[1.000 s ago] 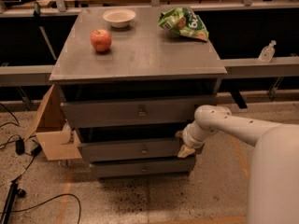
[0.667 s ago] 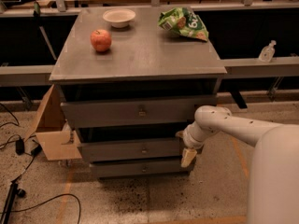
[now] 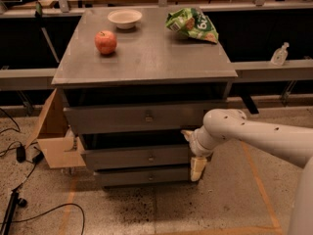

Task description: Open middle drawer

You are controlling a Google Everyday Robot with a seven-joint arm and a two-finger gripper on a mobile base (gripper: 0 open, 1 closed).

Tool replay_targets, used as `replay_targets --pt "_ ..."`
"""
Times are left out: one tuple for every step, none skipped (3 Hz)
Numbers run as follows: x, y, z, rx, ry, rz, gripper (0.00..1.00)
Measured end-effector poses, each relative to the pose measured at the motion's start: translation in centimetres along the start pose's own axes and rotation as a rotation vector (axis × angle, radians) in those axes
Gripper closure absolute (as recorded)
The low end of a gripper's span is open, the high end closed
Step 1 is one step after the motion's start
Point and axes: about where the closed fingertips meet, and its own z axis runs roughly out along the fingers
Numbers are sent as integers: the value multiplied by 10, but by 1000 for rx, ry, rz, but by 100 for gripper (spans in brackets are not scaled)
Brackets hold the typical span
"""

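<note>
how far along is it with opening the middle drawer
Done: the gripper is at the right end of the middle drawer. In hand: it sits by that front's corner, away from the central knob; contact is unclear. Left: the pull itself; the drawer looks barely out, if at all.

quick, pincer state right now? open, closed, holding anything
pincer: open; it sits at the right end of the middle drawer, pointing down.
</note>
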Motion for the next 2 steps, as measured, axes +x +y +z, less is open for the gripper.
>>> replay_targets --pt "-13 4 -11 -3 -1 -24 0" --pt "-16 4 0 -35 -3 -28 0"
